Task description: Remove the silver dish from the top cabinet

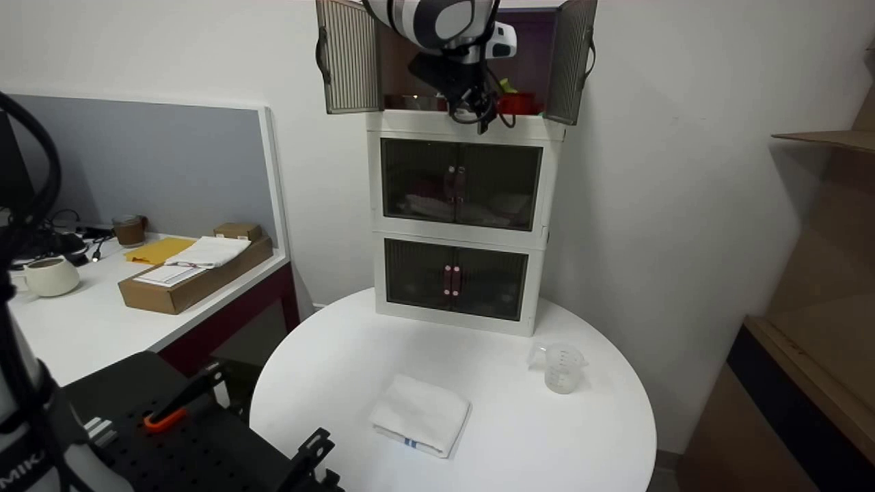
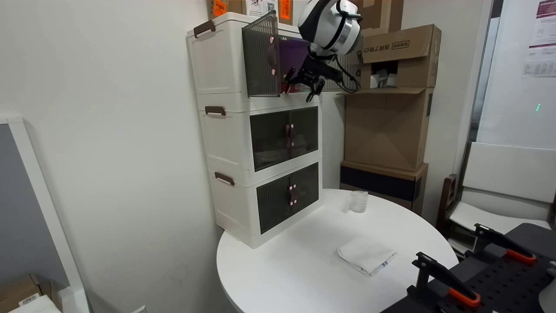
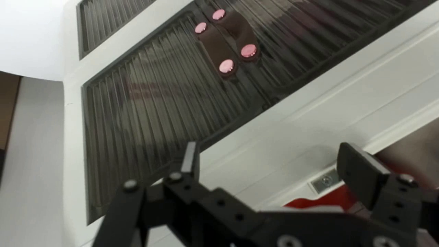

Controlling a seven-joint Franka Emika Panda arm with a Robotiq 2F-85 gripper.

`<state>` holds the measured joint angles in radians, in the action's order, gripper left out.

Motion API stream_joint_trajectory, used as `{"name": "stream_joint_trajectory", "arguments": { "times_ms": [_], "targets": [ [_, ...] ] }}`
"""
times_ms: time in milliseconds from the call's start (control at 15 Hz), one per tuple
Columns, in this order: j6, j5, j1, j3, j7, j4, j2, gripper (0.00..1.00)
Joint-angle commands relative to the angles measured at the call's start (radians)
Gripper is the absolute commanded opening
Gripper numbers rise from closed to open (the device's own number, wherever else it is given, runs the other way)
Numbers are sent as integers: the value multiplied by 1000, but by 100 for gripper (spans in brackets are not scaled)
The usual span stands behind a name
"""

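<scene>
Silver dish [image 1: 420, 102], one, partly visible: low in the opening of the top cabinet [image 2: 217, 65], in an exterior view. Red container [image 1: 517, 104], one, same compartment, farther along, with a green object [image 1: 506, 86] showing above it, too small for me to name. Ribbed doors [image 1: 352, 61], one pair, swung wide open on that compartment. Fingers [image 3: 358, 173], two, mine to drive: I have them spread well apart in front of the opening's lower edge, away from the dish; in the wrist view the white frame [image 3: 274, 151] shows between them. Small metal plate [image 3: 325, 181], one, set on that frame near a fingertip. White arm [image 2: 332, 26], one, hanging before the opening in both exterior views. Middle cabinet [image 2: 228, 139] and lower cabinet [image 2: 234, 208], one each, stacked beneath, doors shut, brown handles [image 3: 215, 48] with pink studs. Round white desk [image 1: 519, 424], one, carrying the stack. On it I list: folded white towel [image 1: 422, 413] with a blue stripe, one; clear measuring cup [image 1: 563, 369], upright, one. Beyond, in an exterior view, side desk [image 1: 89, 318], one, bearing a cream mug [image 1: 52, 278], a yellow envelope [image 1: 158, 250] and a long cardboard box [image 1: 219, 277]. Stacked cardboard boxes [image 2: 384, 130], several, beyond the round desk.
</scene>
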<state>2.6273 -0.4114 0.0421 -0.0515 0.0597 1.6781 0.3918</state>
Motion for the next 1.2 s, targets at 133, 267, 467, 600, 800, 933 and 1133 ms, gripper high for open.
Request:
{"name": "stream_joint_trajectory", "arguments": {
  "times_ms": [133,267,467,600,800,933,1133],
  "targets": [
    [28,102,-16,-6,-8,15,-12,100],
    [41,116,-17,-11,-3,13,-17,100],
    [97,106,-13,-31,6,5,-19,100],
    [137,88,-6,-51,11,-15,-11,100],
    [164,61,8,-86,22,-74,18,100],
    [164,31,14,-105,41,-110,34,100],
    [156,-13,27,-138,56,-183,70,100]
  ]
}}
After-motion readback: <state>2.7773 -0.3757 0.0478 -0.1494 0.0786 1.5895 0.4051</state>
